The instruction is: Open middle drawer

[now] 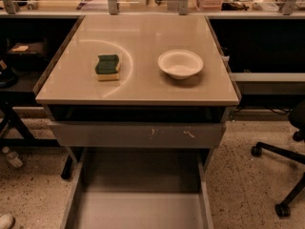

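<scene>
The middle drawer (138, 202) is the wide, shallow grey one at the bottom of the camera view. It stands pulled out toward the camera and shows a bare grey inside. Its front lies beyond the lower edge of the view. Above it sits a taller grey drawer front with pale scratch marks (138, 135), with a dark gap between it and the tabletop. The gripper is not in view.
The beige tabletop (143, 87) carries a green and yellow sponge (108, 67) on the left and a white bowl (180, 64) on the right. An office chair base (286, 168) stands on the speckled floor at the right. Dark table legs (14, 128) stand at the left.
</scene>
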Tool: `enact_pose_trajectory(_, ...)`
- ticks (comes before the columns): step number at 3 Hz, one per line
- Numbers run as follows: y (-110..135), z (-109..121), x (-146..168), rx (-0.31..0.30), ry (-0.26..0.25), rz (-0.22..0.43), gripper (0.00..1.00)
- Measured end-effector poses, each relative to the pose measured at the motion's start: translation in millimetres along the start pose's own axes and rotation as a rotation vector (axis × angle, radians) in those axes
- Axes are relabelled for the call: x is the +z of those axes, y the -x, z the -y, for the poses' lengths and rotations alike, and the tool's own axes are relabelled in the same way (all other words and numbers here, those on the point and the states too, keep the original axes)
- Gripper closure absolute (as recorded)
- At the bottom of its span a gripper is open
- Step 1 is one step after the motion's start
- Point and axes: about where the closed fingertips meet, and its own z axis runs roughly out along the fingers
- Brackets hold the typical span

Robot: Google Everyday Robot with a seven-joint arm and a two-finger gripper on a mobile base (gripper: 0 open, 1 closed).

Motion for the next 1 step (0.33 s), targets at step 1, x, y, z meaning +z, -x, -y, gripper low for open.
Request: enact_pose_trajectory(1,-0.3,-1.0,1.0,0.0,0.003,-0.002,0.0)
